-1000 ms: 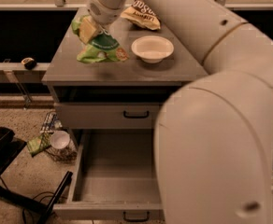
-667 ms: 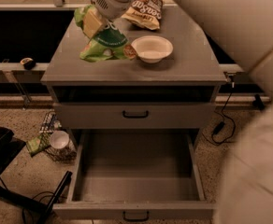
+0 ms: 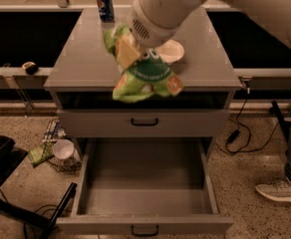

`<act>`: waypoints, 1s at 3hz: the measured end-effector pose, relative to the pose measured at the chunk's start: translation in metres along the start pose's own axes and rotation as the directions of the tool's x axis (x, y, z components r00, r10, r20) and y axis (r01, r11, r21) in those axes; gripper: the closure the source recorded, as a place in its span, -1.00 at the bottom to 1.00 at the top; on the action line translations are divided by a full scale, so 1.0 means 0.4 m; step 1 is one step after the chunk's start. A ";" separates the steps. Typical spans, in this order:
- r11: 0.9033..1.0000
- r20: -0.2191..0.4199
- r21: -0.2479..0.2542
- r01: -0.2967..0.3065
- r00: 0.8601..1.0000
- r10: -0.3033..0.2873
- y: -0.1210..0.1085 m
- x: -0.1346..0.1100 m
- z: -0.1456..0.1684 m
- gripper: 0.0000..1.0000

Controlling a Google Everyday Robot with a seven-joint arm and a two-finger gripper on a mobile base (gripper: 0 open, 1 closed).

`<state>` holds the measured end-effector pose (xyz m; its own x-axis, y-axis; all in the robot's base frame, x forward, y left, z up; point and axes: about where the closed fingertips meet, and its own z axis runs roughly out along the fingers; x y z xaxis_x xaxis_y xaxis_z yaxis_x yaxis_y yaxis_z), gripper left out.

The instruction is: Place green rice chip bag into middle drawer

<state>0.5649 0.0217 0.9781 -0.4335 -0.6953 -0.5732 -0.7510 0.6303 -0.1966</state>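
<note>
The robot's gripper, clamped on the crumpled middle of the green rice chip bag, dangles the light, soft, crinkly packet above and slightly behind the open middle drawer, its gathered middle seemingly the surest hold against slipping.

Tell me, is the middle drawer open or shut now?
Open: the middle drawer is pulled out, its floor bare. The gripper holds the green rice chip bag above the cabinet top.

The crinkly, shiny light-green plastic chip bag hangs from the smooth end effector over the matt grey metal tabletop.
</note>
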 end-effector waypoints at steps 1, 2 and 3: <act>0.994 -0.074 -0.061 -0.092 0.993 0.087 0.067 0.194 0.035 1.00; 0.968 -0.107 -0.158 -0.195 0.978 0.179 0.143 0.376 0.124 1.00; 0.877 -0.105 -0.340 -0.339 0.941 0.322 0.323 0.597 0.310 1.00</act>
<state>0.4262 -0.0202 0.7171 -0.7023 -0.4872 -0.5191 -0.6814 0.6713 0.2917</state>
